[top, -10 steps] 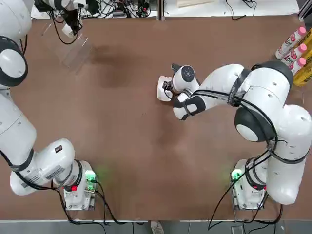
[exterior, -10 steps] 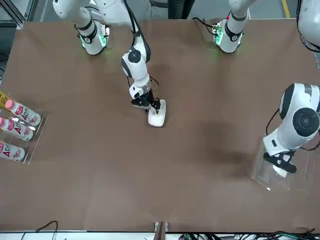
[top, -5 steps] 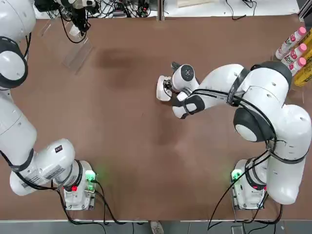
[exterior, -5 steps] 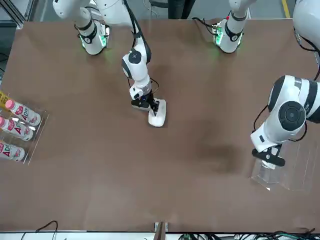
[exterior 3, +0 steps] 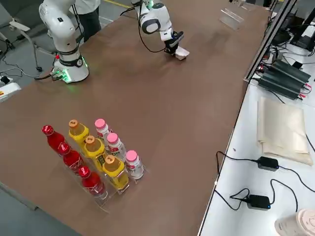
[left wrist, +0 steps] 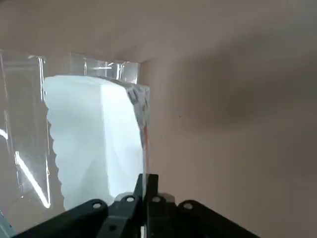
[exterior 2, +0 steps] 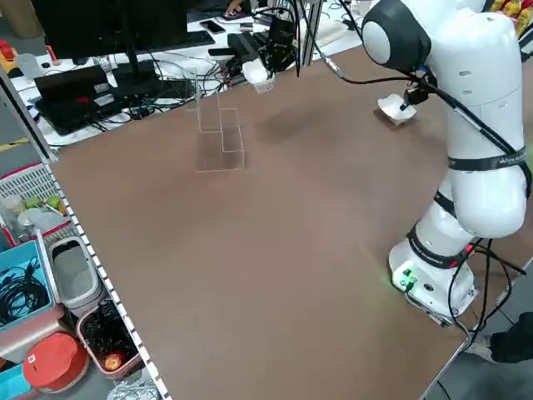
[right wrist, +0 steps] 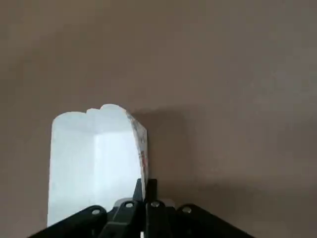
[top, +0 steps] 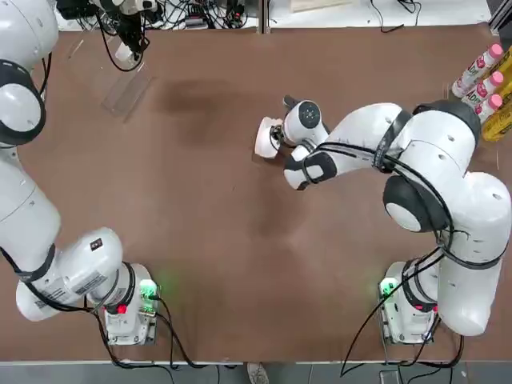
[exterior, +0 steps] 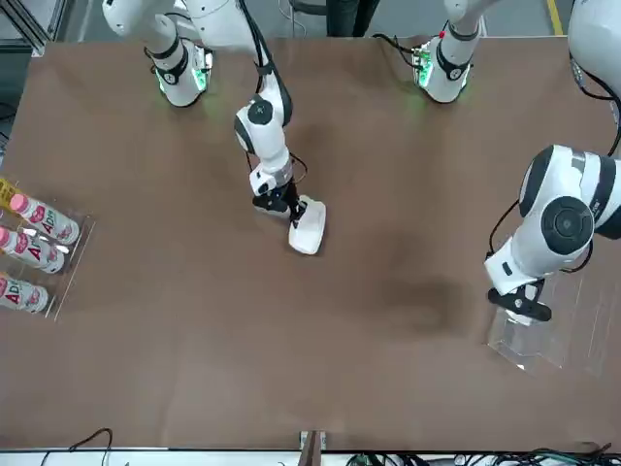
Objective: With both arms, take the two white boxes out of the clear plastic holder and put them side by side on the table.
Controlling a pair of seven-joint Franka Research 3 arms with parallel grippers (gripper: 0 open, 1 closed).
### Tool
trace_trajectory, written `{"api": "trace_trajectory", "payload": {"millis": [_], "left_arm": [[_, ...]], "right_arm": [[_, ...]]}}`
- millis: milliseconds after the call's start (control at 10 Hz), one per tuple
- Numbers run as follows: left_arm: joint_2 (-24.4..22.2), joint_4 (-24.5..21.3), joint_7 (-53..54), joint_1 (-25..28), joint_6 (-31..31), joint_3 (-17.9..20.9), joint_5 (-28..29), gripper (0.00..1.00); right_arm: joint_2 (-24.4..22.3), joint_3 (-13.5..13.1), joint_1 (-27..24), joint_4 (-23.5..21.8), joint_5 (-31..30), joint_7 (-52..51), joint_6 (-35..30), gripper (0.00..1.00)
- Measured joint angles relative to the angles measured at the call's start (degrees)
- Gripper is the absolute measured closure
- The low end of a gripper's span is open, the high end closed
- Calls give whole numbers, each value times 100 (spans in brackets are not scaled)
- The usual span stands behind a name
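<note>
Boxes first: both are out of the holder [exterior 2: 221, 137], and each is in one of my claws. My right claw [right wrist: 145, 191] has its fingers pressed together on the thin edge of one box [top: 266, 138], pinching it at the side. That box sits near the middle of the table [top: 200, 240], a little toward 12 o'clock from the centre in the top view. From the front it looks tilted, one end lower than the other, close to the tabletop. I cannot tell whether its low end touches the surface.

My left claw [left wrist: 146, 181] is far out at about 10 o'clock, near the table's far corner. Its fingers are also squeezed together, clamped on the edge of the other box [exterior 2: 256, 77]. From the left side that box hangs in the air, clear of the tabletop. The holder stands on the table just beside and below it, toward 6 o'clock in the top view. In my left wrist view the holder's clear walls show behind and around the box.

The two boxes are well apart, with bare table between them. A rack of bottles [top: 480, 76] stands at the 2 o'clock edge, well away from both claws.
</note>
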Motion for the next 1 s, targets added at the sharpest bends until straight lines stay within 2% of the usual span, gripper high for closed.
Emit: {"api": "trace_trajectory", "payload": {"millis": [200, 300, 500, 600, 800, 1000], "left_arm": [[1, 2, -137, 5, 0, -76, -77, 98], [1, 4, -429, 4, 0, -194, -203, 98], [-2, 4, -1093, -25, -4, -533, -437, 98], [-2, 0, -1471, -117, -20, -651, -543, 98], [29, -18, -2391, -653, -88, -681, -624, 98], [171, -33, -3325, -1312, -100, -684, -633, 98]], "right_arm": [[-267, -386, 6, 172, 3, 0, -607, 98], [-511, -685, 8, 400, 8, 10, -1300, 98], [-941, -1433, -12, 1197, 12, 4, -3181, 98], [-1050, -1707, -92, 1543, 55, -2, -3765, 98], [-1063, -1784, -310, 1698, 523, -12, -3922, 98], [-975, -1782, -515, 1698, 1223, 20, -3742, 98]]}}
